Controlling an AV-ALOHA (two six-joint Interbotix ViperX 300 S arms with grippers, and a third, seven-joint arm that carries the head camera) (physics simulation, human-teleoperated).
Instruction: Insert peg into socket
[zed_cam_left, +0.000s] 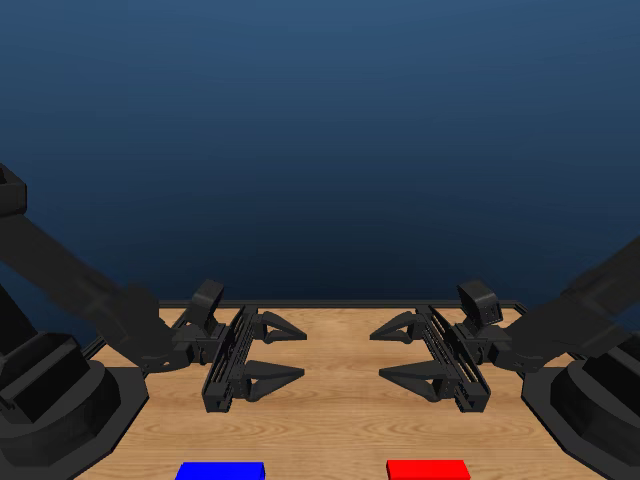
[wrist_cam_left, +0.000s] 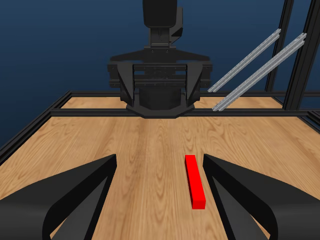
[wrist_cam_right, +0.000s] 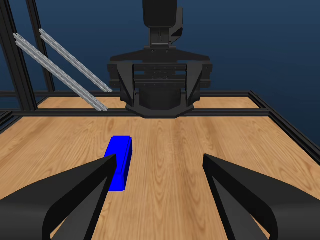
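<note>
Looking over the wooden table (zed_cam_left: 340, 420) from the head camera, the left gripper (zed_cam_left: 285, 350) and the right gripper (zed_cam_left: 395, 352) face each other above the boards, well apart, each with its jaws spread and nothing between them. The socket (zed_cam_left: 220, 471) lies flat on the table at the near edge of the picture, nearer the camera than the left gripper and cut off by the frame. The peg (zed_cam_left: 428, 469) lies level with the socket, off to its right, nearer the camera than the right gripper; the two are well apart.

In the left wrist view, the left gripper (wrist_cam_left: 160, 195) shows both jaws wide apart with the peg in view between them. The peg (wrist_cam_left: 194, 181) lies flat on the wood just beside the inner edge of one jaw; whether it touches that jaw I cannot tell. Beyond the peg the right gripper (wrist_cam_left: 160, 100) faces this camera.

In the right wrist view, the right gripper (wrist_cam_right: 160, 195) likewise has its jaws spread, grasping nothing. The socket (wrist_cam_right: 120, 161) rests on the table, partly hidden behind one jaw's tip. Beyond the socket, the left gripper (wrist_cam_right: 160, 100) faces this camera.
</note>
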